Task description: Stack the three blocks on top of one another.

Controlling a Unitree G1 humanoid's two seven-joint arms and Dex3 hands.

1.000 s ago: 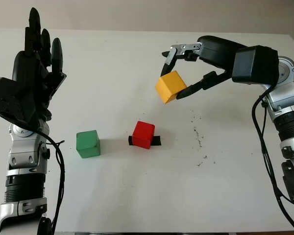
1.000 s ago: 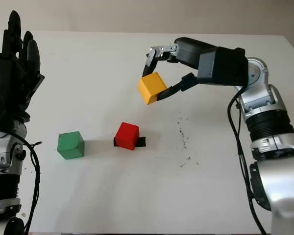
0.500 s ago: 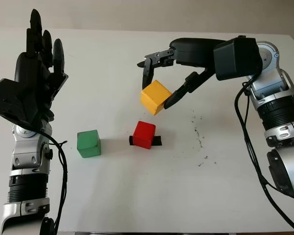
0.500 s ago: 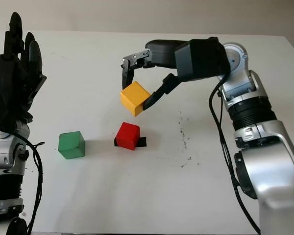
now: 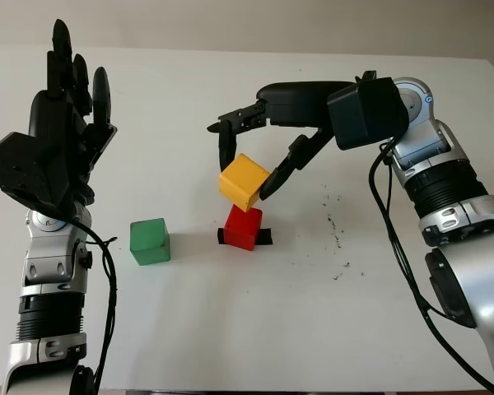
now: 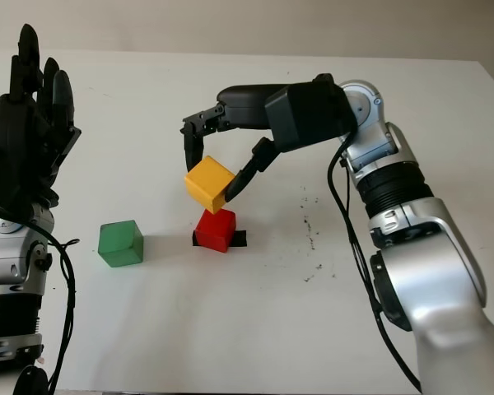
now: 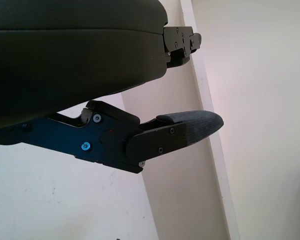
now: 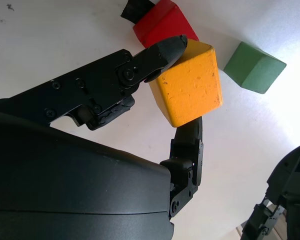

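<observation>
White tabletop filled the scene from near edge to back wall, marked only by a scatter of dark specks to the right of the blocks. Since the frame a second earlier, the right hand had carried the yellow block down and leftward from its raised spot, and it now hung tilted just above the red block, its lower corner overlapping the red top in the head views; whether the two touched could not be made out. The fingers were clamped on the yellow block from opposite sides, one fingertip pressed on a side face in the right wrist view and another running down behind the block. The red block sat where it had been, on a black tape mark that was mostly covered. The green block stood unmoved, well apart to the left. The left hand remained raised at the left edge, open and holding nothing, its forearm cut off by the lower frame edge.
</observation>
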